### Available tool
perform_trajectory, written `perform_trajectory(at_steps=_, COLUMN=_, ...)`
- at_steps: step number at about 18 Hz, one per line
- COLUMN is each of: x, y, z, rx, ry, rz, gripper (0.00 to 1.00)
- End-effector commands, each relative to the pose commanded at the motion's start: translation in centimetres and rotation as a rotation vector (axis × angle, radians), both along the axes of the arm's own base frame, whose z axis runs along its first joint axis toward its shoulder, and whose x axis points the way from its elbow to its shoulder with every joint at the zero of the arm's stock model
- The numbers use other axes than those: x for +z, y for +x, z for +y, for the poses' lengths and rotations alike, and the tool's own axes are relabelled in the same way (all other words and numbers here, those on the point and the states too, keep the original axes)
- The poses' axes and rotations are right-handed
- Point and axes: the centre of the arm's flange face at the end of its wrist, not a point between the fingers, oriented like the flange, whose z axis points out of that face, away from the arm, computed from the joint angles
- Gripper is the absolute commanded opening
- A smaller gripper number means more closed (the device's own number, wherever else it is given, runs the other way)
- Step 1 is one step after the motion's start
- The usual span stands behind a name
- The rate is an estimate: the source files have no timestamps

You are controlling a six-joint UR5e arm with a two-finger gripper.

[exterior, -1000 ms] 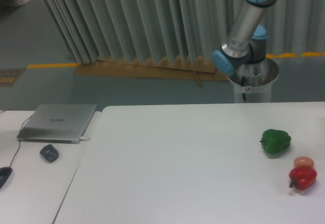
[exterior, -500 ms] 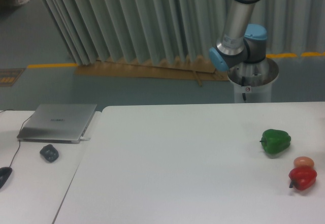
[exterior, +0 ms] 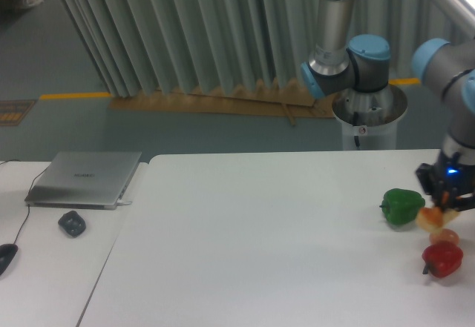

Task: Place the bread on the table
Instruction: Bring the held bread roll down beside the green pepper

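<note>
The gripper (exterior: 444, 199) is seen at the right edge of the tabletop (exterior: 260, 238), its fingers closed on the bread (exterior: 430, 216), which is held just above the surface between the green pepper (exterior: 403, 206) and the orange ball (exterior: 445, 236). The roll is judged light, soft and easily crushed; a gentle hold across its middle is advised.
</note>
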Motion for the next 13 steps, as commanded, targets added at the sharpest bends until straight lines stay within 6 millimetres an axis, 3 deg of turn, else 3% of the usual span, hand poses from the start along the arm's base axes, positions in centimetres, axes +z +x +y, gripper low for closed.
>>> perform_trajectory(at_steps=4, x=-0.9, y=2.8, z=2.6, rx=0.046, ry=-0.021, rz=-0.014, gripper=0.19)
perform_trajectory(at_steps=6, x=-1.7, y=3.4, z=4.2, rx=0.093, ry=-0.017, rz=0.009, gripper=0.2)
perform_trajectory(at_steps=8, x=-1.5, y=3.4, z=4.2, rx=0.084, ry=-0.014, rz=0.027, gripper=0.23)
perform_trajectory(at_steps=10, x=-1.7, y=3.4, z=4.1, rx=0.063, ry=-0.018, rz=0.031, gripper=0.42)
perform_trajectory(at_steps=12, x=-1.9, y=3.2, z=3.9, rx=0.037, ry=-0.038, rz=0.05, gripper=1.0)
perform_trajectory(at_steps=13, x=-2.0, y=3.2, z=3.8, rx=0.035, ry=-0.048, rz=0.056, gripper=1.0)
